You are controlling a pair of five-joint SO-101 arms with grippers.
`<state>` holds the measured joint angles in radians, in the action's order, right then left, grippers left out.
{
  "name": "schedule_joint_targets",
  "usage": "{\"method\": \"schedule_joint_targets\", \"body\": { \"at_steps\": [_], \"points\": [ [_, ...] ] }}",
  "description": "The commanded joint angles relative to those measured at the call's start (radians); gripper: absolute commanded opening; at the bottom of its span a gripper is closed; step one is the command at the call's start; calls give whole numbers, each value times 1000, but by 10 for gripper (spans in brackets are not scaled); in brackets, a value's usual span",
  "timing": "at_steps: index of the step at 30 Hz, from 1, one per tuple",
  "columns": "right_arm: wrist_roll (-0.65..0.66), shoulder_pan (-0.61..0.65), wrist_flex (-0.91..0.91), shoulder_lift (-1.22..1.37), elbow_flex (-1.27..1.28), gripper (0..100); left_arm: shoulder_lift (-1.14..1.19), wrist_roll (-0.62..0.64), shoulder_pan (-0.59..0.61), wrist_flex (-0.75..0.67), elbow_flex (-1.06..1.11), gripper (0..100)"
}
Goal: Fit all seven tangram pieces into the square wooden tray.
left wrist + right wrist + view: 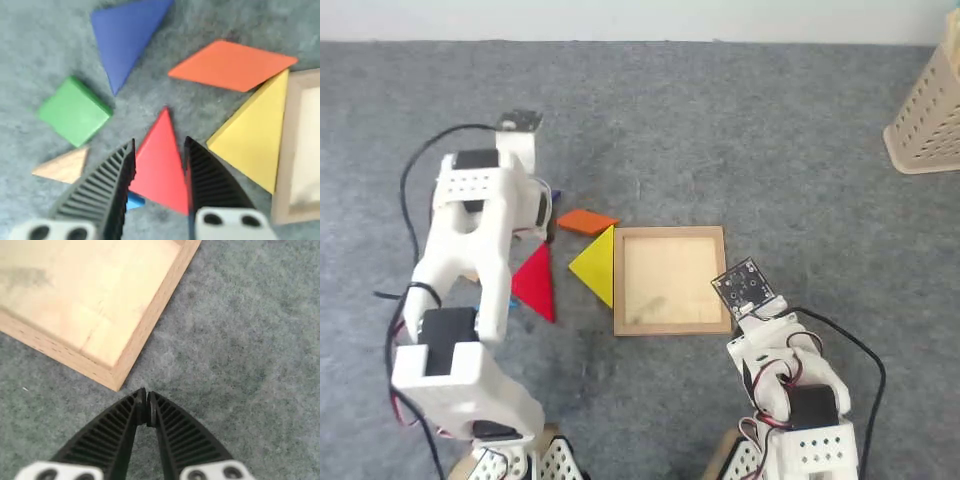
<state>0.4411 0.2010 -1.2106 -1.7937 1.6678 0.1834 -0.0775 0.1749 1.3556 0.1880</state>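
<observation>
1. Tray [670,234]: square, wooden, flat on the carpet [770,130] at centre of the high view, slightly right of middle. Its floor shows bare wood.
2. Yellow triangle [598,265]: large, lying flat with one straight edge against the tray's left rim and its point facing left.
3. Orange parallelogram [586,221]: flat on the carpet, up and left of the tray's upper-left corner, just beside the yellow triangle's top tip.
4. Red triangle [535,283]: flat, left of the yellow triangle and apart from it, partly under the left arm.
5. Blue triangle [127,35]: upper middle of the left wrist view, on the carpet, apart from the orange parallelogram.
6. Green square [75,111]: left-centre of the left wrist view, below the blue triangle.
7. Wooden triangle [62,166]: small and unpainted, lower left of the left wrist view, just beside the green square.
8. Light-blue piece [134,201]: only a corner is visible, under a finger and the red triangle's edge; its shape cannot be told.
9. Left gripper [159,145]: jaws apart, one finger on each side of the red triangle's wide end. Whether the fingers touch it cannot be told.
10. Right gripper [146,399]: fingers pressed together, holding nothing, over the carpet just off a corner of the tray, at lower right in the high view.
11. Basket [930,110]: cream and perforated, at the upper right edge of the high view, well apart from the tray.
</observation>
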Motion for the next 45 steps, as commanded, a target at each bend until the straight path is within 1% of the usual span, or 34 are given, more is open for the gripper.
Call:
{"method": "schedule_joint_targets", "body": {
  "at_steps": [1,4,7,9,12,16,18,21,25,28,33,38,42,45],
  "points": [
    [11,2,-7,-22,15,8,-123,-55,-6,49,-33,142],
    [11,2,-7,-22,15,8,-284,-91,-14,49,119,173],
    [11,2,-7,-22,15,8,-516,-130,-5,-54,357,188],
    [11,2,-7,-22,15,8,-647,-130,3,-115,510,188],
    [11,2,-7,-22,15,8,-715,-123,5,-135,634,209],
    [11,2,-7,-22,15,8,-611,-63,32,-157,624,291],
    [11,2,-7,-22,15,8,-519,-52,43,-196,595,295],
    [11,2,-7,-22,15,8,-362,8,77,-235,538,296],
    [11,2,-7,-22,15,8,-169,20,120,-238,453,296],
    [11,2,-7,-22,15,8,-77,21,166,-236,397,295],
    [11,2,-7,-22,15,8,-58,18,172,-229,398,295],
    [11,2,-7,-22,15,8,-49,17,170,-279,406,295],
    [11,2,-7,-22,15,8,-48,17,167,-285,381,295],
    [11,2,-7,-22,15,8,-48,-8,172,-284,357,294]
  ]
}}
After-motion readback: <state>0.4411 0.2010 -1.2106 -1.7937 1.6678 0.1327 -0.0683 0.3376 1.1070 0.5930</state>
